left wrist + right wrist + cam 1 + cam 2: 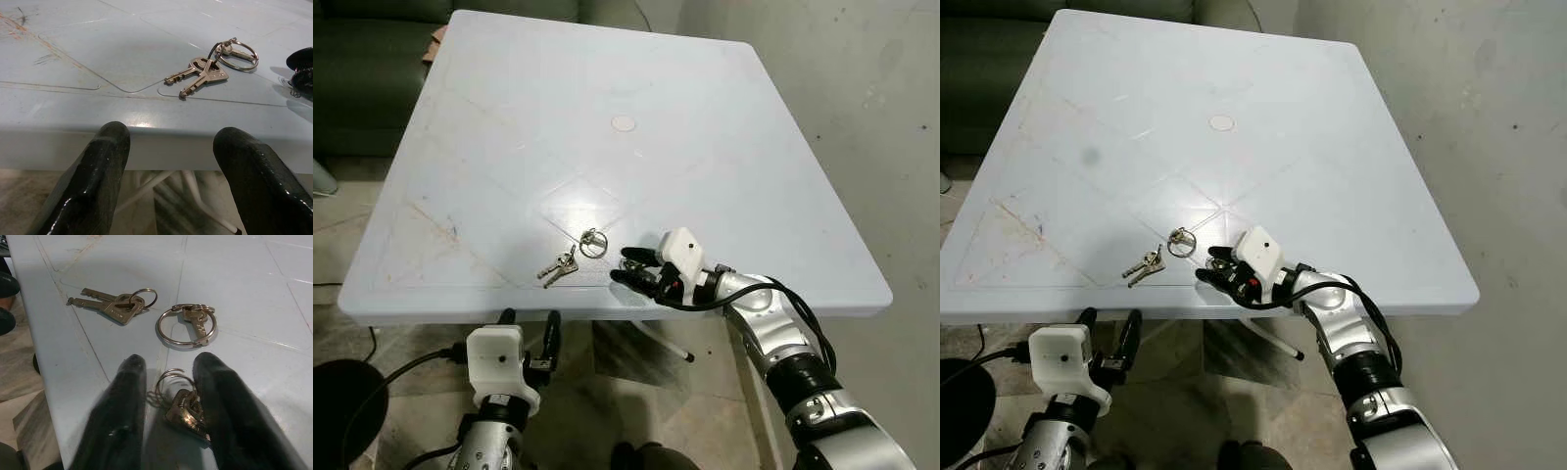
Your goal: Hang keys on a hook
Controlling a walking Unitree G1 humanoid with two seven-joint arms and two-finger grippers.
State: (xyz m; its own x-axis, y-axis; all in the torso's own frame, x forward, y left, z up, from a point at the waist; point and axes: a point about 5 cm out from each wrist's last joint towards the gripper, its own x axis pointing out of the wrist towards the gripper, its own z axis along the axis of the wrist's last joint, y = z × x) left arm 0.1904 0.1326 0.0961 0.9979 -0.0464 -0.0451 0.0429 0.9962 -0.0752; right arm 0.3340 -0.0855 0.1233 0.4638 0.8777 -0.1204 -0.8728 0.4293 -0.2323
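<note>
Two silver keys on a small ring (558,264) lie near the front edge of the pale blue table (724,137). Just behind them rests a larger ring with one key (593,241). My right gripper (628,266) lies low on the tabletop, open, its black fingers (122,396) on either side of a third small bunch of keys (183,404). The bunch touches one finger. My left gripper (530,328) is open at the table's front edge, pointing forward toward the two-key ring (198,76).
A dark sofa (372,59) stands behind the table at the far left. A round plug (624,122) marks the table's middle. Grey concrete floor (862,117) runs along the right side, and white table legs (656,338) cross underneath.
</note>
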